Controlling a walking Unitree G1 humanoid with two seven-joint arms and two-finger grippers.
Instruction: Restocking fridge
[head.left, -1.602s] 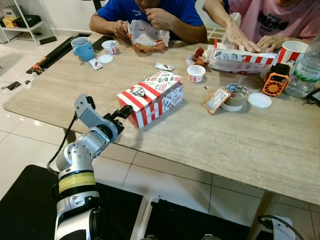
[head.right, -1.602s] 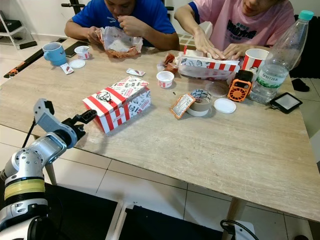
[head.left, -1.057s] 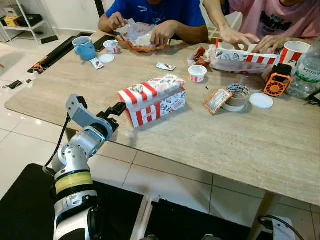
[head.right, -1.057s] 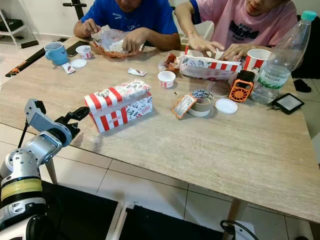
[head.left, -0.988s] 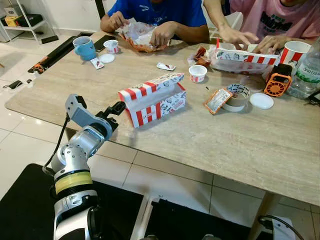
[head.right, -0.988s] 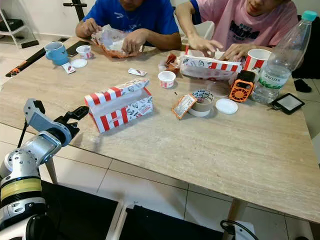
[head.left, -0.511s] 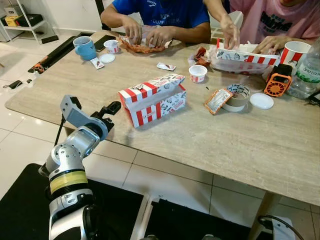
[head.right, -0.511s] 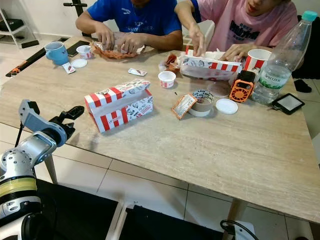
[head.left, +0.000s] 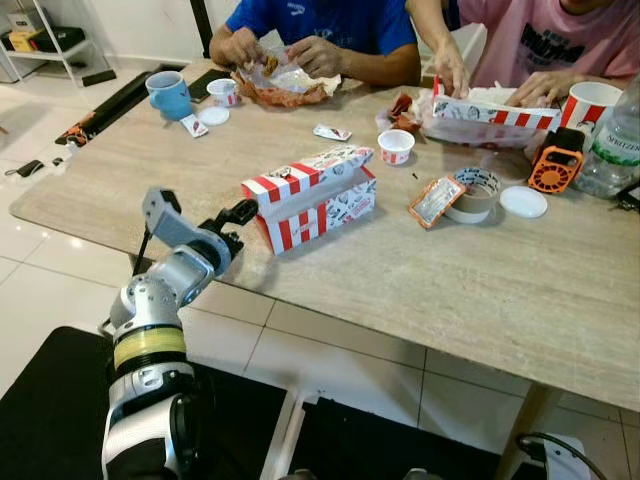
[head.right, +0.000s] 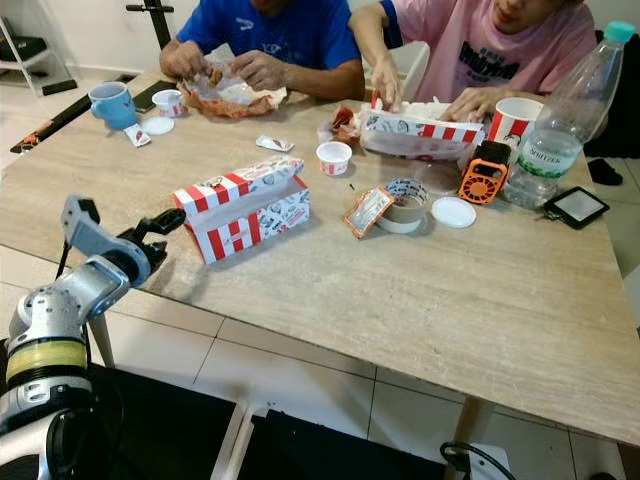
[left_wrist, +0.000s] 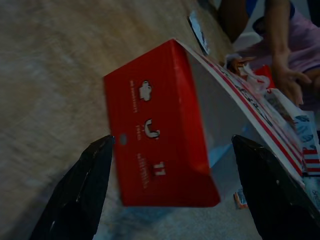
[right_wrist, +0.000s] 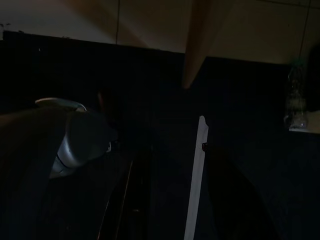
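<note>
A red-and-white striped food box (head.left: 312, 196) lies on the beige table (head.left: 480, 290), its lid slightly ajar. My left gripper (head.left: 238, 224) is at the table's near edge, right at the box's left end. Its fingers are open and hold nothing. In the left wrist view the box's red end (left_wrist: 157, 130) lies ahead between the two spread black fingers (left_wrist: 80, 195); whether they touch the box I cannot tell. The right wrist view is very dark, showing a pale strip (right_wrist: 196, 180) and floor tiles while that arm hangs idle.
Two people eat at the far side: one (head.left: 320, 20) handles a wrapper, the other (head.left: 520, 40) a striped carton (head.left: 480, 112). A blue mug (head.left: 166, 96), sauce cups (head.left: 397, 146), a tape roll (head.left: 472, 194), an orange gadget (head.left: 552, 164) and a water bottle (head.right: 555, 120) stand around.
The box lid, flat 1.6 s ago, has popped up and stays ajar. My left gripper drew back to the left, then came right again to the box's end. The people's hands moved.
</note>
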